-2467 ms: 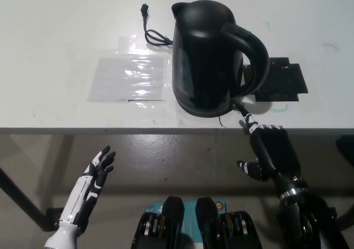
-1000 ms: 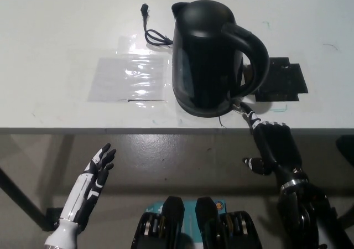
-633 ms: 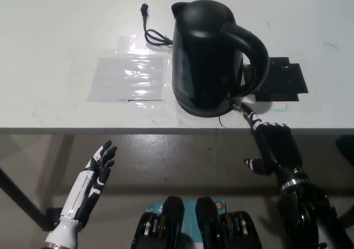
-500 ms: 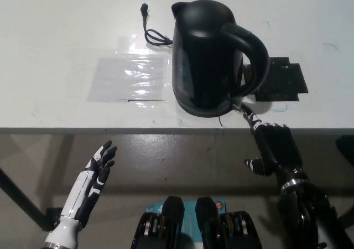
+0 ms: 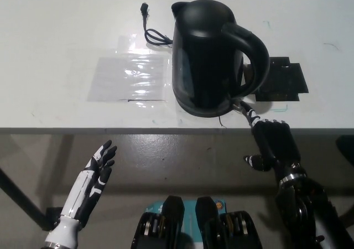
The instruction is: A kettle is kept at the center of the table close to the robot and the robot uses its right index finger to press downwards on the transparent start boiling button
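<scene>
Black kettle [image 5: 213, 55] stands centre of white table [image 5: 66, 39], near its near edge, handle to the right. Right hand [image 5: 271, 141] at near edge, one finger out w/ tip at kettle's base under handle, rest curled. Left hand [image 5: 94, 177] rests low at near left, off table, fingers apart, holding nothing.

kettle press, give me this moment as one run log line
right hand: fingertip at kettle base by handle | button: not discernible | left hand: open, idle below table edge
</scene>
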Robot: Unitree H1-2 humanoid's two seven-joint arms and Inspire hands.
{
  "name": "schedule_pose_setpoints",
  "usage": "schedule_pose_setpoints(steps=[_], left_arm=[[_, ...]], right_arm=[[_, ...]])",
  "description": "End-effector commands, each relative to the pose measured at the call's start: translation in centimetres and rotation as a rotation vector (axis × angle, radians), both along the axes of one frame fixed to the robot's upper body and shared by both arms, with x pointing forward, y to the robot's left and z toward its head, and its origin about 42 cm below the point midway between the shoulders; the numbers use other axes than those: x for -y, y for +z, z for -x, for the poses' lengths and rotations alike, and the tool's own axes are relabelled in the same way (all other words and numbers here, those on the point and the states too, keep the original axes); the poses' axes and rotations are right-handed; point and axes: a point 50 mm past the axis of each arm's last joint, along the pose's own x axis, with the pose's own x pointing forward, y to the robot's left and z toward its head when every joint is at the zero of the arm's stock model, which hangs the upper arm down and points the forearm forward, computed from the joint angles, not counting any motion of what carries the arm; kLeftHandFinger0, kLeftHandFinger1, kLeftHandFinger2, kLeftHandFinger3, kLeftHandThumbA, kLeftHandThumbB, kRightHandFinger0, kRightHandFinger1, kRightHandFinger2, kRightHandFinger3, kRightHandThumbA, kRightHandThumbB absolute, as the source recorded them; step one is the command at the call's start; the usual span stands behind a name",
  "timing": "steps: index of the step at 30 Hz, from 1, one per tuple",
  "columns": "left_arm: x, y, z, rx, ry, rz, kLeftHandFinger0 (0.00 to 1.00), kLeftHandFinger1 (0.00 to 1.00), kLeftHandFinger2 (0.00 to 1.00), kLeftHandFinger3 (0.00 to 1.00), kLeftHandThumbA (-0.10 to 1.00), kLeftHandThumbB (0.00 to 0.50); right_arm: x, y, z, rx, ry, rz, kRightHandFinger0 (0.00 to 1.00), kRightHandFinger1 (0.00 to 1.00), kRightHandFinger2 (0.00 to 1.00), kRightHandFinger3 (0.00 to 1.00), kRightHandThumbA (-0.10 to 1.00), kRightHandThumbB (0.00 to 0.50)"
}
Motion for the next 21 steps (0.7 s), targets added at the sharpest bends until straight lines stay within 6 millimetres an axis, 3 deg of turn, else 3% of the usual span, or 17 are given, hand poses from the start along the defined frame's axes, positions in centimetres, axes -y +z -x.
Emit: schedule_pose_setpoints(steps=[1, 21], left_arm=[[-0.38, 1.27, -0.38, 0.07, -0.012, -0.018, 1.0, 1.0, 1.0, 1.0, 0.93, 0.387], [-0.41, 1.46, -0.42, 0.072, -0.016, -0.027, 1.0, 1.0, 1.0, 1.0, 0.94, 0.392]], right_arm=[[-0.34, 1.63, -1.13, 0.06, 0.002, -0.021, 0.0, 0.0, 0.0, 1.0, 1.0, 0.257], [-0.45, 1.31, -1.72, 0.045, -0.001, -0.01, 0.0, 0.0, 0.0, 1.0, 1.0, 0.264]])
